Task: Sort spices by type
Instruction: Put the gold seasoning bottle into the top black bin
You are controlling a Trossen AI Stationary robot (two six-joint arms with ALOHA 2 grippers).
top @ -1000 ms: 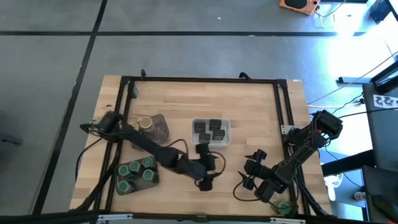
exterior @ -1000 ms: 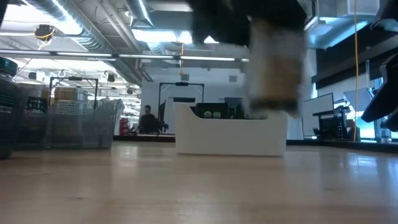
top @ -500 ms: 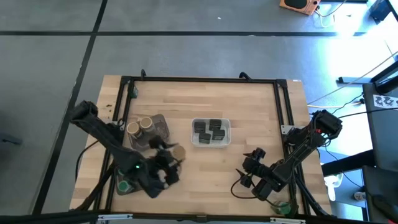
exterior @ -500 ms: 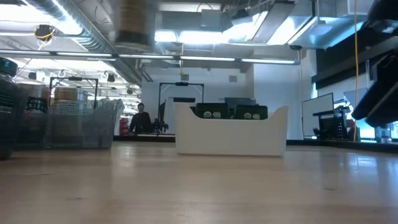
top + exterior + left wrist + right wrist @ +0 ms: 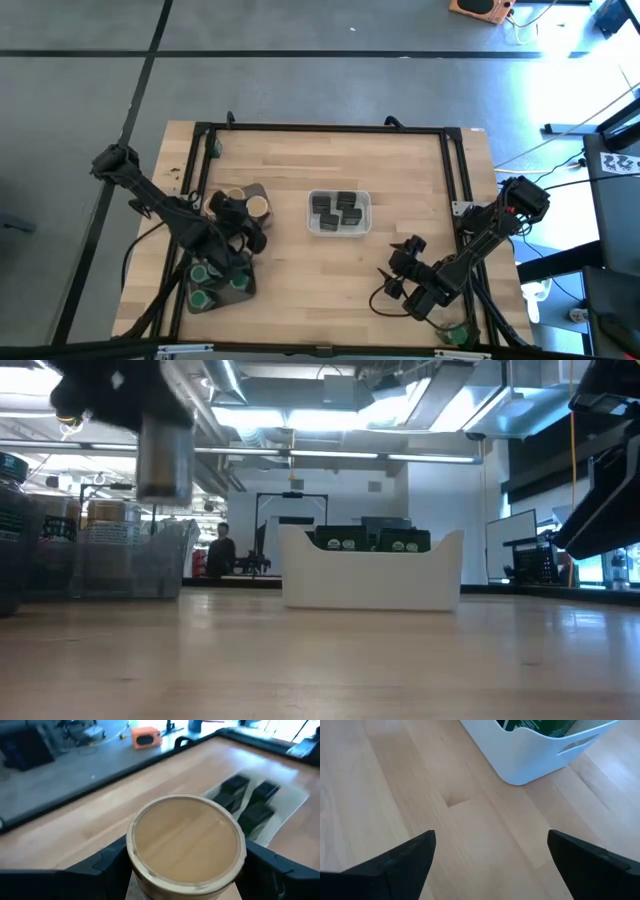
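Note:
My left gripper (image 5: pixel 248 218) is shut on a tan-topped jar (image 5: pixel 186 842), which hovers over the dark grey tray (image 5: pixel 258 220) by the table's left side. A second tan-topped jar (image 5: pixel 235 197) stands on that tray. Several green-lidded jars (image 5: pixel 215 280) sit on a second dark tray nearer the near edge, partly hidden by the left arm. Dark squarish tins (image 5: pixel 340 210) fill the white tray (image 5: pixel 366 212) at mid-table. My right gripper (image 5: pixel 400 272) is open above the bare wood at the near right, touching nothing. My left gripper pinches the tan-topped jar by its round wall just below the lid (image 5: pixel 150 877), one finger (image 5: pixel 107 862) on each side. The fingers slant down from the near-left. The jar (image 5: pixel 165 455) stays upright and is lifted clear of the table and tray.
A black frame (image 5: pixel 320 128) runs along the far and side edges of the table. One green-lidded jar (image 5: pixel 456 335) sits by the right arm's base at the near right corner. Bare wood lies between the white tray and the near edge.
My left gripper has carried the tan-topped jar, held high, from the near middle of the table toward the left and far side, ending over the dark grey tray. It has stayed shut on the jar. The right arm has hardly moved.

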